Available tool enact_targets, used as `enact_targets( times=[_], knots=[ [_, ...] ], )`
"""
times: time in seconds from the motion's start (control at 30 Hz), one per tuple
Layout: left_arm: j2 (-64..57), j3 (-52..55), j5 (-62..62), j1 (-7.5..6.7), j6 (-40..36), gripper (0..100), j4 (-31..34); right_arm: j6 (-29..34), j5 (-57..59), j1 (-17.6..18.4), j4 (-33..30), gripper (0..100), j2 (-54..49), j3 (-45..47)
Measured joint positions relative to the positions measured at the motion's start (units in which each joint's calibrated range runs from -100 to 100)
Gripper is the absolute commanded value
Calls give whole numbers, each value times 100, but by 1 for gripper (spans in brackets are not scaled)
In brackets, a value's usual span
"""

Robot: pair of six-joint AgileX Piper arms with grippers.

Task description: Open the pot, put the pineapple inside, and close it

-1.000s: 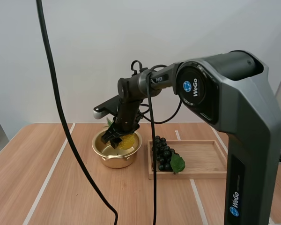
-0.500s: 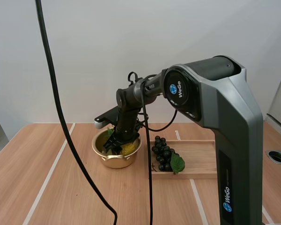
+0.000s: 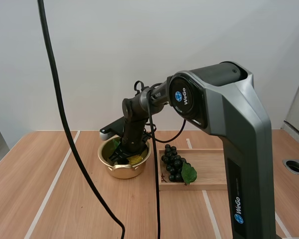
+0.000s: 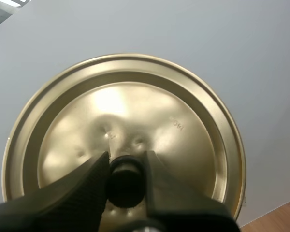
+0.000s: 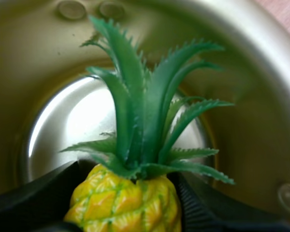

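The gold pot point(image 3: 120, 172) stands open on the table, left of the tray. My right gripper point(image 3: 121, 156) reaches down into it, shut on the yellow pineapple point(image 3: 136, 160). In the right wrist view the pineapple point(image 5: 125, 203) sits pinched between the two black fingers point(image 5: 43, 195), its green leaves pointing at the pot's shiny inner wall point(image 5: 246, 116). My left gripper point(image 4: 126, 166) is shut on the black knob point(image 4: 125, 181) of the gold lid point(image 4: 135, 106), held up in the air before a pale wall.
A wooden tray point(image 3: 217, 169) lies right of the pot, with a bunch of dark grapes point(image 3: 173, 163) and a green leaf at its left end. Bare wooden tabletop point(image 3: 65, 199) stretches in front and to the left.
My right gripper has come down with the pineapple, from above the pot's rim to inside the pot. The right arm's upper part has swung leftward in the high view.
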Motion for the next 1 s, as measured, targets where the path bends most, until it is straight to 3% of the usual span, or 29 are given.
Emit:
enact_targets(
  times=[0.07, 0.17, 0.23, 1.0],
  knots=[
    [0, 0, 0, 0, 0, 0, 0, 0, 0, 0, 0, 26, 0, 0],
    [0, 0, 0, 0, 0, 0, 0, 0, 0, 0, 0, 75, 0, 0],
    [0, 0, 0, 0, 0, 0, 0, 0, -20, 0, 10, 100, 0, 0],
    [30, 0, 0, 0, 0, 0, 32, 0, -535, 0, 45, 100, -216, 0]
  ],
)
